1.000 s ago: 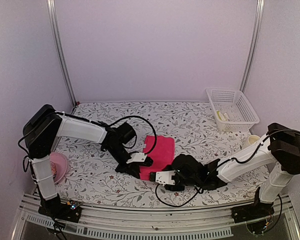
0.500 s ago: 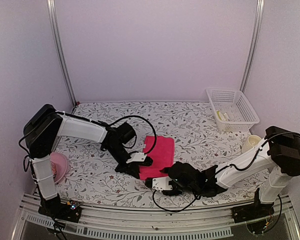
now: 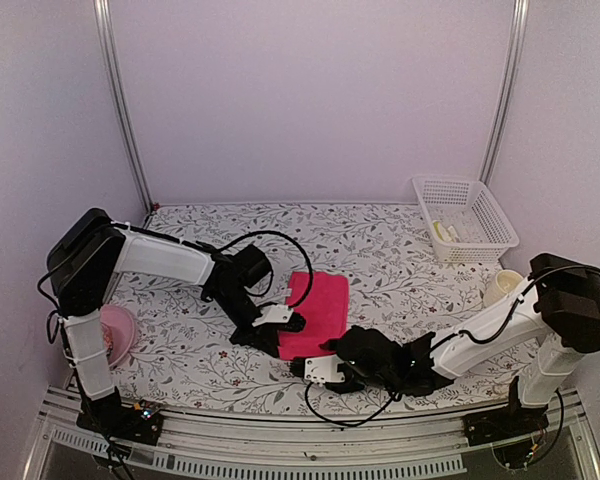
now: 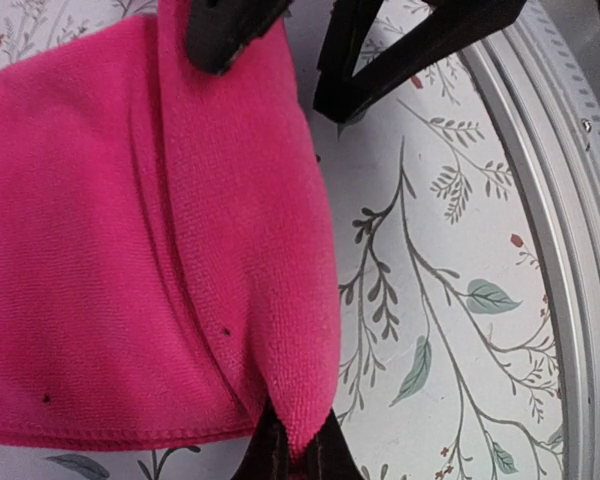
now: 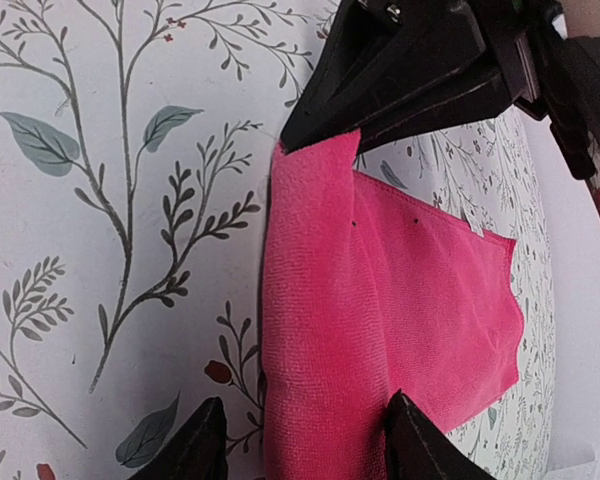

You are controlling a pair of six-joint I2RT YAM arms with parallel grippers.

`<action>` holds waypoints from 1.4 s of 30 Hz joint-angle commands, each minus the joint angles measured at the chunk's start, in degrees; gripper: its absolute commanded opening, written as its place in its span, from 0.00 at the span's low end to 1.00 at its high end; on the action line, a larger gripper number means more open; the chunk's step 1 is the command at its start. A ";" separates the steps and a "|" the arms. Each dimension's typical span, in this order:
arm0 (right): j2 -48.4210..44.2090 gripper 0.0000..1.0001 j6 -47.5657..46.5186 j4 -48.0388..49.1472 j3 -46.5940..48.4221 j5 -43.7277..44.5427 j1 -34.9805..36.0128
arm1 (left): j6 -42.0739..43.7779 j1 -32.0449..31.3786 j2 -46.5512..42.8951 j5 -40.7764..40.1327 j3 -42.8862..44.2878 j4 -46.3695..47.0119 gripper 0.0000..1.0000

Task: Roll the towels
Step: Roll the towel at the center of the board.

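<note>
A bright pink towel point(image 3: 320, 305) lies on the floral table, its near edge folded over into a thick band point(image 5: 325, 330). My left gripper point(image 3: 286, 323) is shut on the left end of that band, with the cloth pinched to a point between the fingers point(image 4: 298, 448). My right gripper point(image 3: 327, 364) is open at the band's right end. One of its fingertips point(image 5: 195, 445) is on the table beside the towel and the other is on the cloth, so the fold lies between them point(image 5: 305, 450). No other towel is in view.
A pink bowl point(image 3: 117, 335) sits at the left by the left arm's base. A white basket point(image 3: 465, 220) stands at the back right, with a cream cup point(image 3: 500, 285) in front of it. The table's metal front rail point(image 4: 570, 230) runs close to the towel.
The right arm has moved slightly toward the front rail, and its fingers straddle the fold. The left gripper has kept its hold and not moved.
</note>
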 commanded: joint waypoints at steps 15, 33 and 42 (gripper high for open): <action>4.77 0.11 4.18 -1.83 1.66 2.82 0.13 | -0.81 0.74 0.44 0.14 -0.34 -2.41 0.05; 4.21 0.05 18.44 -25.95 13.01 -27.30 -9.08 | -3.51 0.91 -24.45 -13.19 -21.63 23.28 0.71; 9.44 0.07 22.99 -34.66 20.00 -43.94 -16.14 | 4.27 -3.79 -35.05 -21.49 -39.01 47.23 0.67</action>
